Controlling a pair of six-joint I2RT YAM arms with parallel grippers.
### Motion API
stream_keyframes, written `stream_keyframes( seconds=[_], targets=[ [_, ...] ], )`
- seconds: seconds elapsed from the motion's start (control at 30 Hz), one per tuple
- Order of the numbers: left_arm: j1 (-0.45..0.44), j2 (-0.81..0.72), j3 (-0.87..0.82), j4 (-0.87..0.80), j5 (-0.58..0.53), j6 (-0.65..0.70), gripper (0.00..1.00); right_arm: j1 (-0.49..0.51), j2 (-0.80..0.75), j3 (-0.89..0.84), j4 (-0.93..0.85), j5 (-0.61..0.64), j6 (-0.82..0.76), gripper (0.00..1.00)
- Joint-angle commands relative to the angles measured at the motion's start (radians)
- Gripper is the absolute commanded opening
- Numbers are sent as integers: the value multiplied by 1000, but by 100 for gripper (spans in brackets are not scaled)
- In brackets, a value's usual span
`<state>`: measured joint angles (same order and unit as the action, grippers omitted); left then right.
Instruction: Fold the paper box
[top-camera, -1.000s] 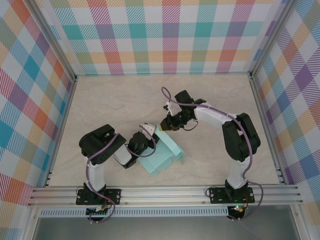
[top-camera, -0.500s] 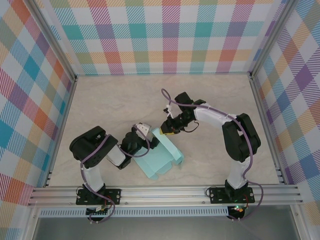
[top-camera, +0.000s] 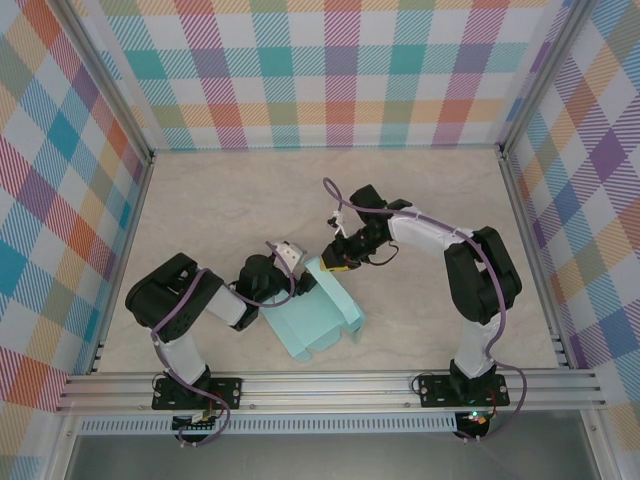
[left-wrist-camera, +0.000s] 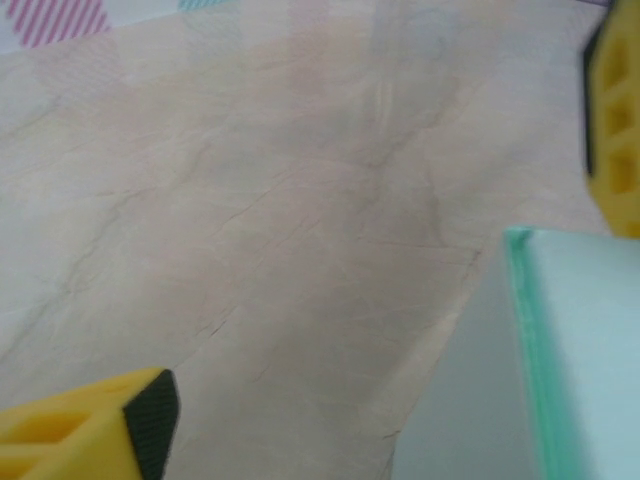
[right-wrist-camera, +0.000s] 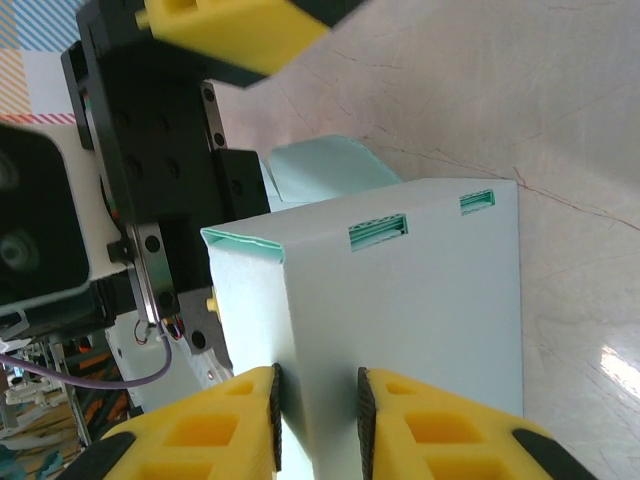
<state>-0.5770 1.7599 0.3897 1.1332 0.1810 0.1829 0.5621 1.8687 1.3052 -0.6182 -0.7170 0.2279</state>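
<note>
Right tool (right-wrist-camera: 316, 400) pinching paper box (right-wrist-camera: 420, 320) wall, left tool (left-wrist-camera: 370, 285) spread alongside, arms angled inward

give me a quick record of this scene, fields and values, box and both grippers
box: pale aqua card box, partly folded, one slotted wall raised
box place: on the table, between the two arms
right gripper: right gripper shut on the box's raised wall, a finger on each face
left gripper: left gripper open at the box's left side, gripping nothing
task state: folding not finished
</note>
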Motion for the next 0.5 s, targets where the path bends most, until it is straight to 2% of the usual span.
stream_keyframes(
  seconds=[0.0, 0.2, 0.37, 0.47],
  targets=[
    [12, -49, 52, -55, 113, 43, 67, 6, 38, -27, -64, 55, 2, 27],
    [12, -82, 81, -120, 129, 66, 51, 6, 42, -23, -48, 44, 14, 28],
    [11, -84, 82, -158, 77, 31, 41, 5, -50, -65, 26, 68, 7, 40],
    [11, -91, 73, -171, 33, -9, 37, 5, -147, -101, 118, 130, -6, 45]
  ],
)
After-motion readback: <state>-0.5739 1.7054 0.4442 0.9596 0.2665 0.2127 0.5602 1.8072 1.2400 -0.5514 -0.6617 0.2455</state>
